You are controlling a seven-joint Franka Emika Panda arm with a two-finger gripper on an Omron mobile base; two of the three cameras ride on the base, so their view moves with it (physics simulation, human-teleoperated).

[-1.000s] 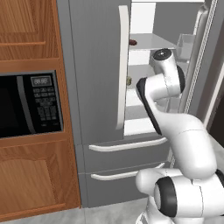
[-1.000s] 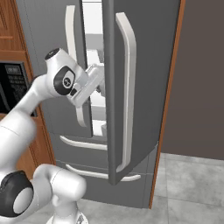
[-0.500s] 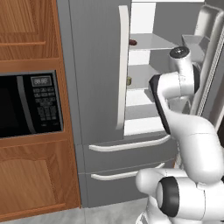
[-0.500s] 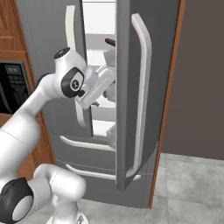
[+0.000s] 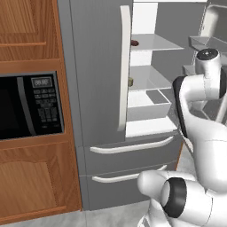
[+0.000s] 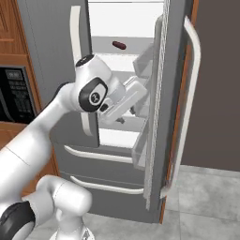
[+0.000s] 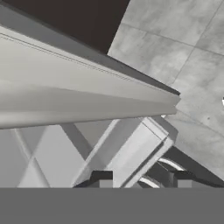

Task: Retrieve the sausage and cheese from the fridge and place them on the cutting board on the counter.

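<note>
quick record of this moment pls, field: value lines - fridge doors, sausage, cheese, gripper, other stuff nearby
fridge: right door swung wide open, left door shut, both drawers shut
sausage: lying on the upper shelf inside the fridge, untouched
cheese: small pale block at the left edge of the next shelf down, partly hidden by the left door's handle
gripper: open, holding nothing, between the open door and the shelves
microwave: set in wooden cabinets left of the fridge

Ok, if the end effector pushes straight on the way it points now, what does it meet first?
Most likely the inner face of the tall grey fridge's open right door, probably its shelf bin: the end effector sits right against it, open. Depth is unclear.
</note>
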